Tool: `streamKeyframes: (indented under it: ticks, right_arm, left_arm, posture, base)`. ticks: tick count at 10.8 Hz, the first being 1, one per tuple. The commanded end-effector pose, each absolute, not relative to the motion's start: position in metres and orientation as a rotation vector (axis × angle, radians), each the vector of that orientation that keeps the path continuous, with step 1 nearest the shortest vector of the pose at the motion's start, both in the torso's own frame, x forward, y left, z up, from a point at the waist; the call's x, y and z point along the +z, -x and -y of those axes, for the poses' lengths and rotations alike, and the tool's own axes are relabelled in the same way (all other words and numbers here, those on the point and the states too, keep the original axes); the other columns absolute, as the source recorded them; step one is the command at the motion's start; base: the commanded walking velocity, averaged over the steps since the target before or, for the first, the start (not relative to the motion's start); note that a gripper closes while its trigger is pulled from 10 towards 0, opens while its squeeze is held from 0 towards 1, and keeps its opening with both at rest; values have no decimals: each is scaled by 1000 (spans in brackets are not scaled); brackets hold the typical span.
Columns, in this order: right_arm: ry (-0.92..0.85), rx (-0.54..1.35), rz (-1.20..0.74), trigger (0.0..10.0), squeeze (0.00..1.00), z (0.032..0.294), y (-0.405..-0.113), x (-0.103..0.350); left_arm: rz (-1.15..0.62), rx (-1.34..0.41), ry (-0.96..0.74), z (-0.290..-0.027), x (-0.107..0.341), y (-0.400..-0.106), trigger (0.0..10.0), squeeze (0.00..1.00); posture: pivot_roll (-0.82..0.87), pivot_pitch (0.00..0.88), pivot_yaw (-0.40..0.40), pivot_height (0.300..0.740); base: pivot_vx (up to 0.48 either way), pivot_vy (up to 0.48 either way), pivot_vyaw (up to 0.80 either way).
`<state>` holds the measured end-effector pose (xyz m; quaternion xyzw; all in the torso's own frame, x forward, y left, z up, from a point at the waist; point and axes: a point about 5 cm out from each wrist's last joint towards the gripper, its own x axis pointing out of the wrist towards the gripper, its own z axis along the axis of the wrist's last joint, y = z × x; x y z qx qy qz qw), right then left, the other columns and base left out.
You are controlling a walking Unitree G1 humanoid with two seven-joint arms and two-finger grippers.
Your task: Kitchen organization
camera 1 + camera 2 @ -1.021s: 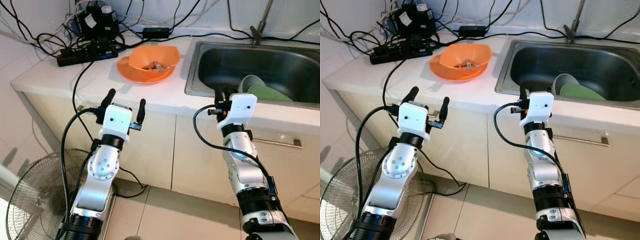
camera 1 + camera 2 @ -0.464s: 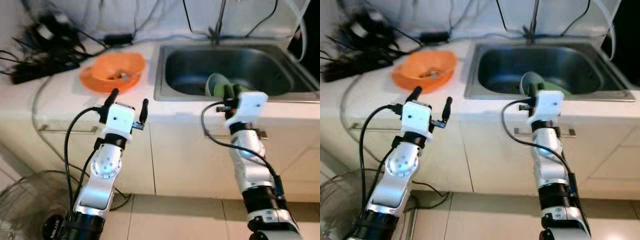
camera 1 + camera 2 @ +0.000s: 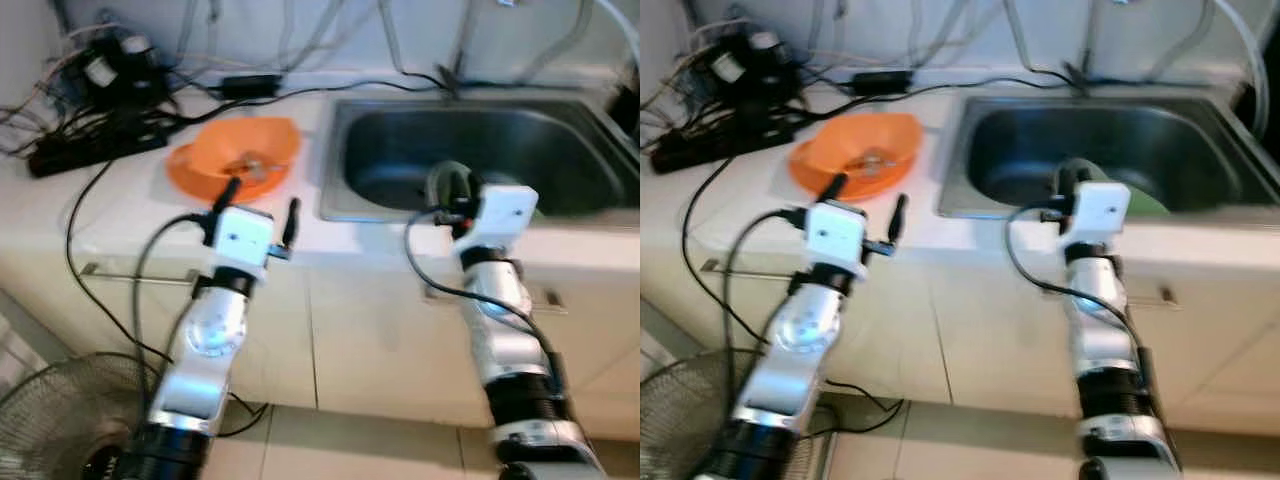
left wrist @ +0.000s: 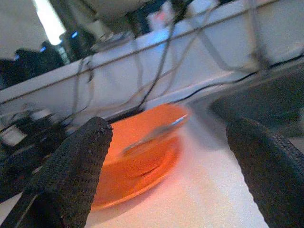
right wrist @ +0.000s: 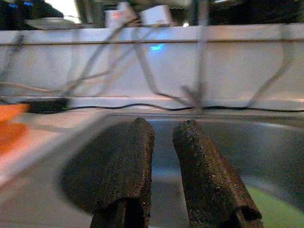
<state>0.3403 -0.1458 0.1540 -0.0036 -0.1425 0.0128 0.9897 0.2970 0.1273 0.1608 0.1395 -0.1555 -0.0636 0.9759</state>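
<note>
Left wrist view: wide-spread left gripper [image 4: 171,156] faces light, rigid orange plastic bowl [image 4: 142,154]; grip its rim. Right gripper [image 5: 164,142] nearly closed.

We see counter [image 3: 130,205] ahead, sink [image 3: 480,150] set in its right part. Bowl [image 3: 247,155] on plate [image 3: 195,178], left of sink. Power strip [image 3: 85,155] and cables behind, far left. Dish [image 3: 1145,203] in sink. Fan [image 3: 60,420] on floor, lower left.

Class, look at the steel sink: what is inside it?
Inside the sink lie a green dish and a pale cup-like vessel near its front wall. The right gripper and its wrist cover part of both, so their full shapes and anything beneath stay hidden.
</note>
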Motion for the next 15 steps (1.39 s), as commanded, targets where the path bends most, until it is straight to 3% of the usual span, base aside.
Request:
streamKeyframes:
  ticks: [1,11,15]
  right_arm:
    - [17,28,298,10000,0,148,-341,157]
    - [29,39,305,10000,0,147,-342,158]
    - [26,39,302,10000,0,146,-343,158]
  left_arm:
    - [322,-119,-281,-127,163,-298,10000,0]
    - [334,-120,-280,-125,165,-298,10000,0]
    - [338,-123,-284,-125,165,-298,10000,0]
  posture:
    - [93,0,64,740]
    - [91,0,64,740]
    - [91,0,64,740]
  base:
    - [270,0,0]
    - [267,0,0]
    - [0,0,0]
